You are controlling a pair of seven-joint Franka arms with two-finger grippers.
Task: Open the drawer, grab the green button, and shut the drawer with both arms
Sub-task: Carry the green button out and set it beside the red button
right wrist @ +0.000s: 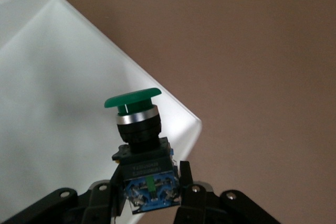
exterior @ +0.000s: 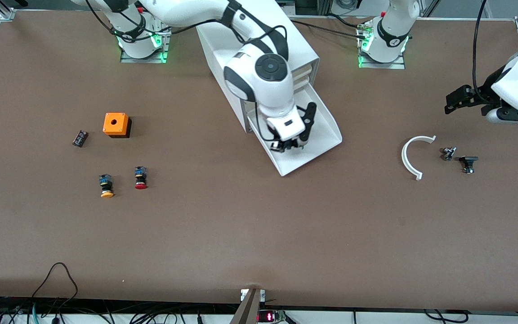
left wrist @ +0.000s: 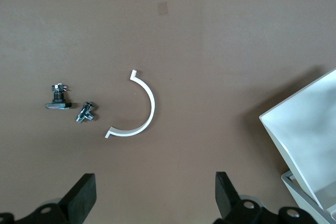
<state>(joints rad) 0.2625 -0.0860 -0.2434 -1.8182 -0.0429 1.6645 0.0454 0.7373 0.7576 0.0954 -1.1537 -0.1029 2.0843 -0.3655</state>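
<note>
The bottom drawer (exterior: 322, 135) of the white cabinet (exterior: 259, 58) is pulled out. My right gripper (exterior: 289, 145) is over the open drawer (right wrist: 63, 87) and is shut on the green-capped button (right wrist: 137, 129), gripping its blue and black base with the green cap pointing away from the fingers. In the front view the button is mostly hidden under the right hand. My left gripper (exterior: 459, 100) is open and empty, held above the table toward the left arm's end, over bare table near a white curved piece (left wrist: 137, 109).
A red-capped button (exterior: 140, 177), an orange-yellow-capped button (exterior: 106, 186), an orange box (exterior: 116, 124) and a small black part (exterior: 79, 138) lie toward the right arm's end. A white curved piece (exterior: 413, 155) and two small metal parts (exterior: 448, 153) (exterior: 468, 162) lie toward the left arm's end.
</note>
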